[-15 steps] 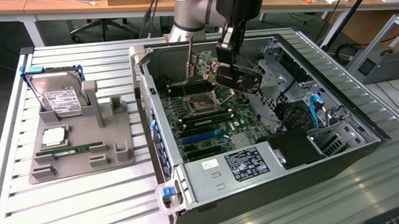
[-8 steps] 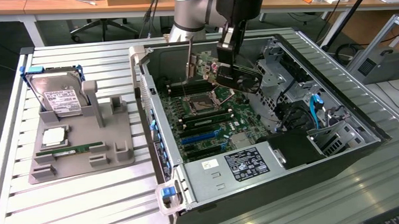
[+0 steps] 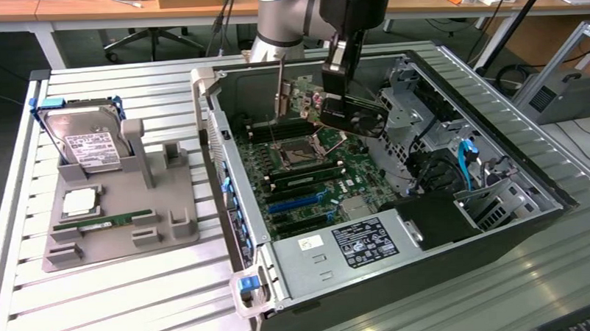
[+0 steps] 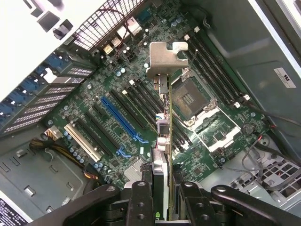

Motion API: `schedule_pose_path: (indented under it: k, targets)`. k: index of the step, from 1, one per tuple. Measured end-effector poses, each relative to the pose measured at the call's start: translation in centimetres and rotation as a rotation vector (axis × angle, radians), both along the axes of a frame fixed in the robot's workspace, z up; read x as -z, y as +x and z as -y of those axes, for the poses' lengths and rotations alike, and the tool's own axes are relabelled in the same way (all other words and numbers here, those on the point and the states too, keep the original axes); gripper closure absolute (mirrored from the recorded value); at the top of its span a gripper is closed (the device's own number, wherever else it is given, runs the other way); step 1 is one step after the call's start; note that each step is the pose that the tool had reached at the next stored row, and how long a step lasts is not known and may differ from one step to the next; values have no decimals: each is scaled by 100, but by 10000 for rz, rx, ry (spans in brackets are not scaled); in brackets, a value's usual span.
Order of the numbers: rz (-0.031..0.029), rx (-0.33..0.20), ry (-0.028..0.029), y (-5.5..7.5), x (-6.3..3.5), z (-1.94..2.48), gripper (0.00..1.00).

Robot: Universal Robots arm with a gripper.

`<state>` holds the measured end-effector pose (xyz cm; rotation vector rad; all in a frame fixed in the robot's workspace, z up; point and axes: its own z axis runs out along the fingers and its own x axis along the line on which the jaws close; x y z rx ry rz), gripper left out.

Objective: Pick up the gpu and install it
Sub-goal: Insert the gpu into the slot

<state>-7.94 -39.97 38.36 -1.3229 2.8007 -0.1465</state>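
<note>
My gripper [image 3: 338, 90] is shut on the gpu [image 3: 357, 118], a green card with a black fan cooler and a silver end bracket [image 3: 280, 89]. The card hangs tilted above the motherboard [image 3: 310, 176] inside the open computer case [image 3: 513, 224], over the socket area and clear of the slots. In the wrist view the gpu [image 4: 168, 117] shows edge-on between my two black fingers [image 4: 141, 200], its bracket [image 4: 162, 59] pointing away from me. Beside it on the board lies the long blue slot [image 4: 120, 117].
A grey holder [image 3: 120, 208] at the exterior view's left carries a hard drive [image 3: 83, 143], a processor [image 3: 80, 202] and a memory stick [image 3: 105, 222]. Inside the case are the power supply [image 3: 362, 240], a drive cage [image 3: 421, 109] and cables [image 3: 464, 167]. The case walls stand around the board.
</note>
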Motion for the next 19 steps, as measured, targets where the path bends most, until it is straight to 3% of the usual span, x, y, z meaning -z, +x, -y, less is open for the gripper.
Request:
schedule_pose_path:
  k: [19]
  targets:
    - [0,-461,-120,0,2,0,73]
